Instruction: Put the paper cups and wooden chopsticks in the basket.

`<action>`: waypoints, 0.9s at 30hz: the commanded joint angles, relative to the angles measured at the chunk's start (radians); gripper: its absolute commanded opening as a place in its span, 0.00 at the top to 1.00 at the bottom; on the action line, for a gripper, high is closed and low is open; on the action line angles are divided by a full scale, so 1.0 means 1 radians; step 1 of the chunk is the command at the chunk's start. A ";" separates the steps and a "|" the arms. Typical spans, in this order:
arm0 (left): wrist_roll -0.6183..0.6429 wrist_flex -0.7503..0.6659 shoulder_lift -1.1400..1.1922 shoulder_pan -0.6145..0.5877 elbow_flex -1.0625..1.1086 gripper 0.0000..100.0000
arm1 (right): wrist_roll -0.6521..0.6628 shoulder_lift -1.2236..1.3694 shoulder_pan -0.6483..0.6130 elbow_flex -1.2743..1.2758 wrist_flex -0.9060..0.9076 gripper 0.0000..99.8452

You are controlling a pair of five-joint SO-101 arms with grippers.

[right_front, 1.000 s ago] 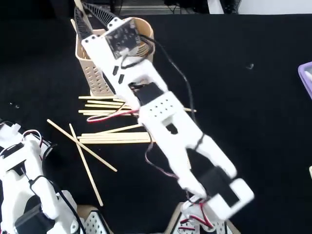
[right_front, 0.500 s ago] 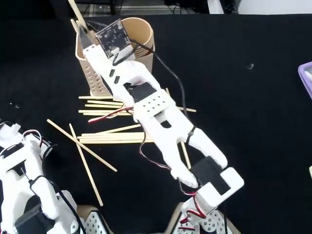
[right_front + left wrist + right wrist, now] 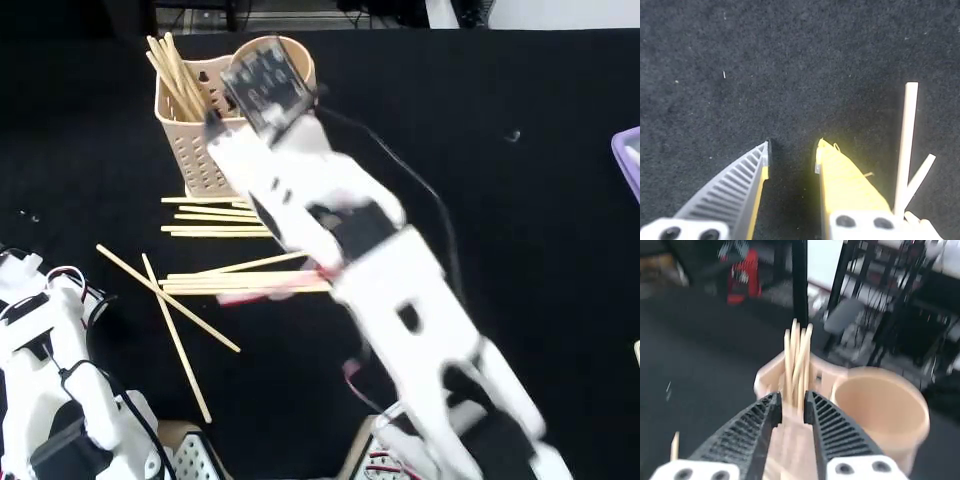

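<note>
Chopsticks (image 3: 172, 75) stand in basket (image 3: 195, 160) (paper cup (image 3: 880, 415) beside them)

We see the right arm (image 3: 400, 300) as a smear, hiding part of the basket (image 3: 190, 150) and paper cup (image 3: 297, 52); purple thing (image 3: 628, 162) at the right edge is cropped.

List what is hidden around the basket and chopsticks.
High view: blurred right arm covers parts of paper cup, basket, loose chopsticks.
Left wrist view: edge and left gripper cut off two chopsticks.
Right wrist view: right gripper hides basket's front.
</note>
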 commanded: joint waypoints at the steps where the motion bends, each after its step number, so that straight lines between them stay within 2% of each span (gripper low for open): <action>1: 0.009 -0.014 -0.029 -0.008 -0.002 0.84 | 0.009 -0.236 0.038 0.142 0.235 0.92; 4: 0.009 -0.014 -0.029 -0.008 -0.002 0.84 | 0.011 -0.369 0.040 0.354 0.353 0.90; 6: 0.009 -0.014 -0.029 -0.008 -0.002 0.84 | 0.012 -0.438 0.077 0.509 0.370 0.85; 9: 0.009 -0.014 -0.029 -0.008 -0.002 0.84 | 0.015 -0.473 0.196 0.700 0.321 0.78; 13: 0.009 -0.012 -0.029 -0.008 -0.002 0.84 | 0.129 -0.430 0.384 0.872 0.193 0.80; 17: 0.009 -0.014 -0.029 -0.008 -0.002 0.84 | 0.227 -0.337 0.477 0.934 0.089 0.81; 27: 0.009 -0.009 -0.029 -0.008 -0.002 0.84 | 0.250 -0.048 0.474 0.920 -0.164 0.81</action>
